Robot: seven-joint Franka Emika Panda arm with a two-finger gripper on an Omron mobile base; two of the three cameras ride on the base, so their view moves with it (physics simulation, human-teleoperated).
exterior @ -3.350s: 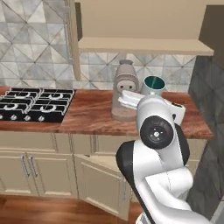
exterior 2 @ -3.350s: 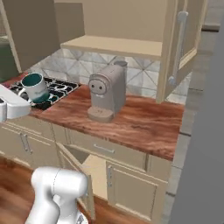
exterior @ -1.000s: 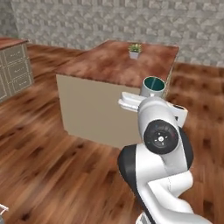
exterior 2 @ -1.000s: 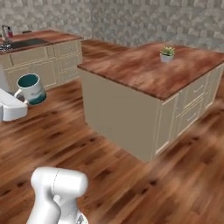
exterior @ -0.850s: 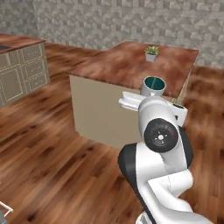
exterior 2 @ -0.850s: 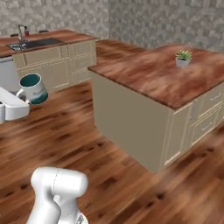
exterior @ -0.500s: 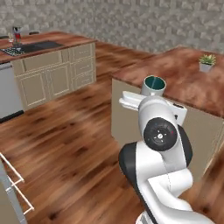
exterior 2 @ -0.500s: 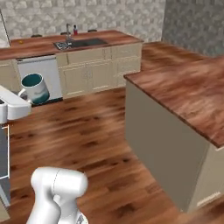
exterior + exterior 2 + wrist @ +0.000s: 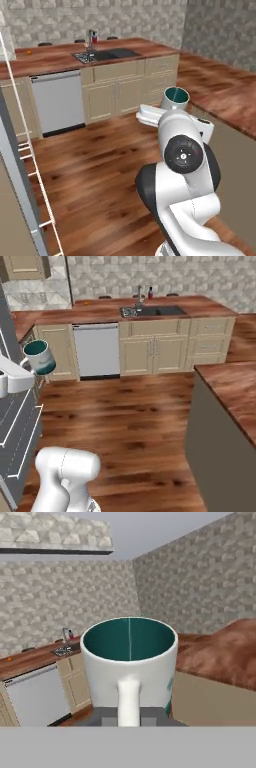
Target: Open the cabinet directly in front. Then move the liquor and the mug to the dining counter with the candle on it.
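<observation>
one white mug with a teal inside (image 9: 129, 662). one long reddish-brown wood counter (image 9: 100, 309) with one inset black sink (image 9: 160, 310) and one grey faucet (image 9: 139, 293). one small red bottle (image 9: 150, 292) behind the sink. one white dishwasher front (image 9: 96, 350). one small orange thing (image 9: 29, 51) on the counter.
</observation>
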